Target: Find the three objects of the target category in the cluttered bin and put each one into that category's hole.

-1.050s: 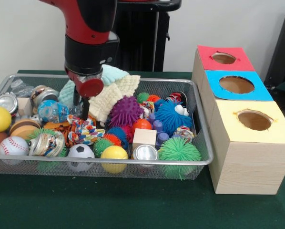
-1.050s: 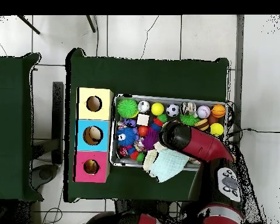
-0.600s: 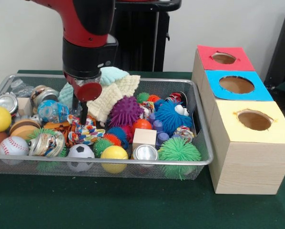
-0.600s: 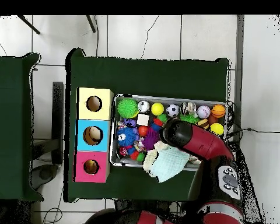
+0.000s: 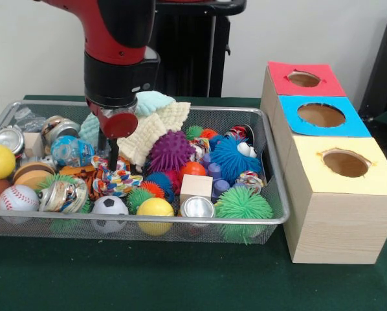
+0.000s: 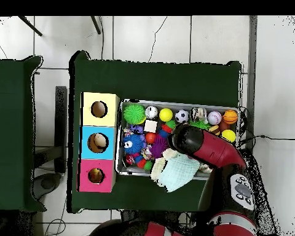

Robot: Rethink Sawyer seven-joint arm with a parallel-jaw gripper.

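A wire mesh bin (image 5: 180,223) holds a jumble of toys: a purple spiky ball (image 5: 171,150), a blue fuzzy ball (image 5: 231,159), a green spiky ball (image 5: 243,206), a yellow ball (image 5: 154,208), a soccer ball (image 5: 109,206), a baseball (image 5: 17,197), a tin can (image 5: 198,207) and a wooden block (image 5: 196,186). My gripper (image 5: 109,150) reaches down at the bin's left middle, right over a multicoloured rope toy (image 5: 116,178). Whether it touches or holds the toy I cannot tell. In the overhead view the arm's head (image 6: 184,140) covers the gripper.
Right of the bin stand three joined boxes with round holes: yellow (image 5: 345,162), blue (image 5: 321,115), red (image 5: 303,79). Yellow and mint cloths (image 5: 156,126) are heaped at the bin's back, just behind the gripper. A second can (image 5: 9,138) lies far left.
Over the last second the arm has barely moved in the front view. The things in the bin lie as before.
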